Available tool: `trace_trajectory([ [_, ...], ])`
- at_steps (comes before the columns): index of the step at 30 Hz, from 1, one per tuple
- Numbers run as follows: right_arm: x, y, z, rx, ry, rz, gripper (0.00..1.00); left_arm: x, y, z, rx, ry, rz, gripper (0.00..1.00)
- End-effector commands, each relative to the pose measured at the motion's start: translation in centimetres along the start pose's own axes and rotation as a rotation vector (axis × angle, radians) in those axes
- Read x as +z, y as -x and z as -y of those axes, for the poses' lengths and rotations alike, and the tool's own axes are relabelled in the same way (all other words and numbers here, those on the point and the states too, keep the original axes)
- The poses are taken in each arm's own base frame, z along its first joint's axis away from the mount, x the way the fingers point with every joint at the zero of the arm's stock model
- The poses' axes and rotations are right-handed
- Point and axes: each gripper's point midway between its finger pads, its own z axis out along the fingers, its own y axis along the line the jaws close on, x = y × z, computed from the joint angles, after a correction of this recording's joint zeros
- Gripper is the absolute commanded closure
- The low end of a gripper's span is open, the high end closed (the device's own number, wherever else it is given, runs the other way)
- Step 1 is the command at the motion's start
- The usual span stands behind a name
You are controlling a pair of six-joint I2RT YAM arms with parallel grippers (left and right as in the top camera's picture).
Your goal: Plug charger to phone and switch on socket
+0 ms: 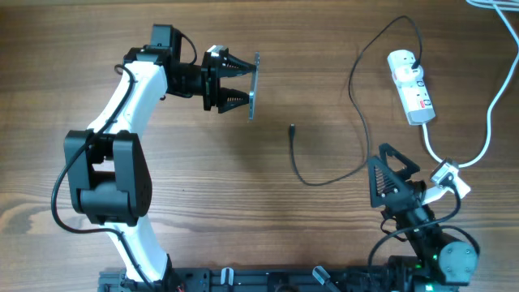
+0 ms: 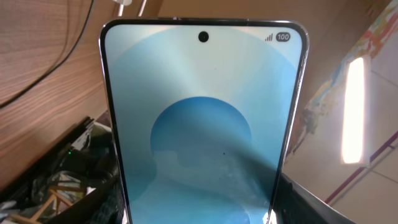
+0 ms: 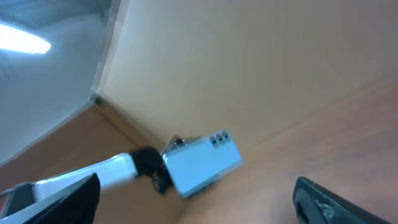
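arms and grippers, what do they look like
The left arm has white links, black joints and a looping black cable. The left gripper is black with ribbed triangular fingers. The right arm is white with black joints, with a green light near its base. The right gripper is black too.

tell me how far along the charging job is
Done: the left gripper holds the phone up off the table. In hand: nothing else; the right gripper is open and empty. Left: the charger tip lies loose on the table, unplugged, and the socket is untouched.
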Motion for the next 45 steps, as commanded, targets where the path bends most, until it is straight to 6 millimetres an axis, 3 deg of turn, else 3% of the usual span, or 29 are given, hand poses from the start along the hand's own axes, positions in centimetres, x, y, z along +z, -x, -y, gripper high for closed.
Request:
trace_trajectory([
  [1,0.8,2.4,-4.3,-0.220,-0.057,-0.095,0.00,-0.3,-0.8,2.3,-0.096,-0.039,-0.026,0.35],
  [7,1.9,5.8,-2.1,-0.324,-0.484,-0.339,0.00,-0.3,-0.3,1.9,-0.269,-0.013,0.002,0.35],
  [11,2.9,6.2,-0.1,-0.249,-0.655,-0.515,0.00,-0.3,-0.3,1.9,-0.304,-0.013,0.002,0.38],
  [18,3.8,2.0,1.1,-0.199,-0.631,-0.805,0.00,-0.3,-0.3,1.9,-0.367,-0.015,-0.002,0.39],
  [20,4.3,1.1,0.2,-0.225,-0.582,-0.836,0.01,-0.3,-0.3,1.9,-0.368,-0.015,-0.002,0.39],
  [24,6.2,-2.7,-4.2,-0.293,-0.395,-0.990,0.01,-0.3,-0.3,1.9,-0.367,-0.015,-0.001,0.39],
  [27,7.9,-4.4,-4.7,-0.371,-0.535,-1.070,0.01,-0.3,-0.3,1.9,-0.367,-0.012,0.002,0.39],
  [30,11.0,-6.8,-7.4,-0.426,-0.451,-1.151,0.00,-0.3,-0.2,1.8,-0.367,-0.008,0.008,0.40],
  [32,13.1,-8.4,-8.2,-0.480,-0.360,-1.186,0.00,-0.3,-0.1,1.7,-0.367,-0.005,0.013,0.40],
  [34,14.6,-10.0,-8.0,-0.412,-0.347,-1.200,0.00,-0.3,0.2,1.4,-0.367,0.011,0.035,0.40],
  [37,16.5,-12.2,-9.3,-0.289,-0.242,-1.217,0.00,-0.3,0.9,0.7,-0.367,0.045,0.084,0.40],
  [38,17.4,-12.5,-9.0,-0.260,-0.264,-1.197,0.00,-0.3,1.1,0.5,-0.367,0.053,0.093,0.40],
  [40,18.4,-12.2,-6.2,-0.239,-0.440,-1.122,0.01,0.0,1.0,0.4,-0.367,0.058,0.089,0.40],
  [45,18.5,-11.4,-2.0,-0.329,-0.713,-1.005,0.07,0.3,0.9,0.3,-0.365,0.065,0.085,0.39],
])
